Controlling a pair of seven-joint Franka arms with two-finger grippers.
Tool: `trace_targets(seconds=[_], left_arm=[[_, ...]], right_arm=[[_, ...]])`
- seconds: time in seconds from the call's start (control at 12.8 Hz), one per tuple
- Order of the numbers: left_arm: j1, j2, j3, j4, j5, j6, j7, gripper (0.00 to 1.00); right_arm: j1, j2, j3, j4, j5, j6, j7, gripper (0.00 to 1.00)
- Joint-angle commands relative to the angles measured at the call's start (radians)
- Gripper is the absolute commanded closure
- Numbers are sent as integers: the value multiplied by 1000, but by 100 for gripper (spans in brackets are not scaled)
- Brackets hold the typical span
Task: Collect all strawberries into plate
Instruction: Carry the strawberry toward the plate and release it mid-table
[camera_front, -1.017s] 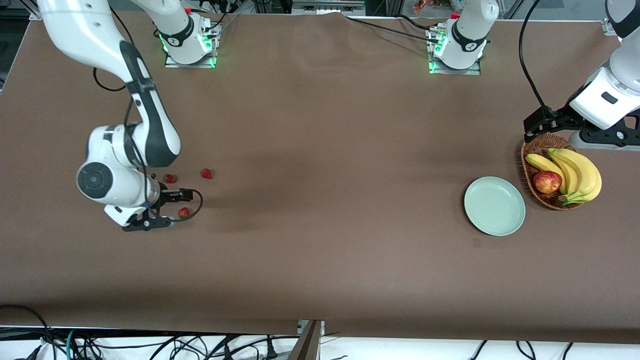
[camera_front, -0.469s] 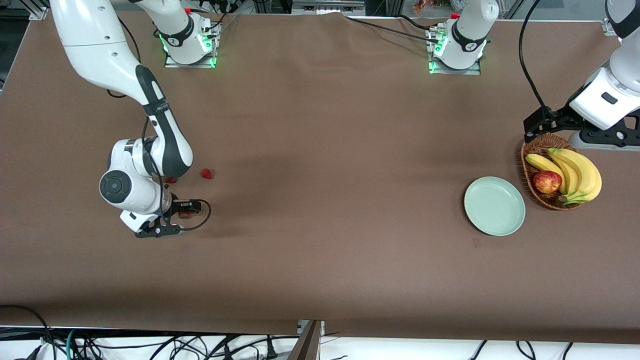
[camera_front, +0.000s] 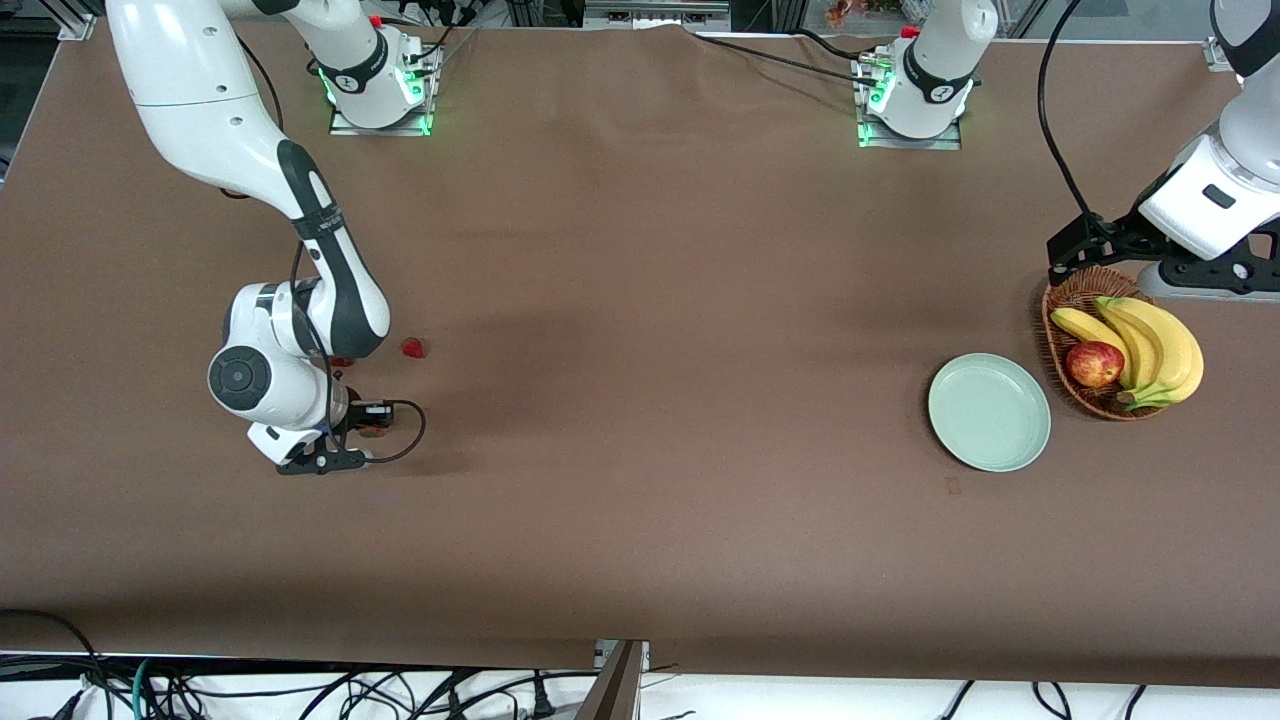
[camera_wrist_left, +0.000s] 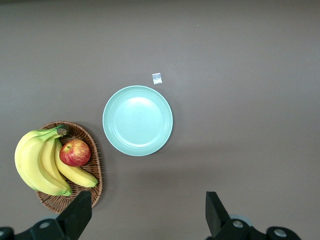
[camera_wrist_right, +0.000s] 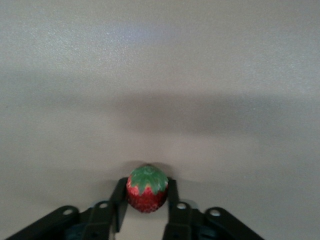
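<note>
My right gripper (camera_front: 368, 432) is low at the table near the right arm's end, shut on a strawberry (camera_wrist_right: 147, 190), red with a green cap, between its two black fingers (camera_wrist_right: 119, 202). A second strawberry (camera_front: 413, 347) lies farther from the front camera. A third strawberry (camera_front: 342, 361) lies beside it, mostly hidden by the right arm. The pale mint-green plate (camera_front: 989, 411) sits bare near the left arm's end and also shows in the left wrist view (camera_wrist_left: 137, 120). My left gripper (camera_wrist_left: 147, 220) is open and empty, held high over the table by the basket, and waits.
A brown wicker basket (camera_front: 1075, 291) with bananas (camera_front: 1150, 345) and a red-yellow apple (camera_front: 1094, 364) stands beside the plate, toward the left arm's end. A small white scrap (camera_wrist_left: 157, 78) lies close to the plate.
My right arm has swung toward the strawberry nearest the front camera and lowered. The gripper has come round that berry and closed on it. The left arm has not moved.
</note>
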Motion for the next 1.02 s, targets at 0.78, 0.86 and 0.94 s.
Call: trace_targets(seconds=[0.78, 0.86, 0.94], left_arm=[[5, 13, -5, 31, 20, -22, 2, 0], [5, 13, -5, 31, 20, -22, 2, 0], [5, 12, -5, 31, 20, -22, 2, 0]], right_arm=[[125, -22, 219, 208, 33, -155, 519, 94], [175, -4, 219, 240, 31, -153, 604, 94], [224, 25, 219, 283, 31, -149, 688, 94]])
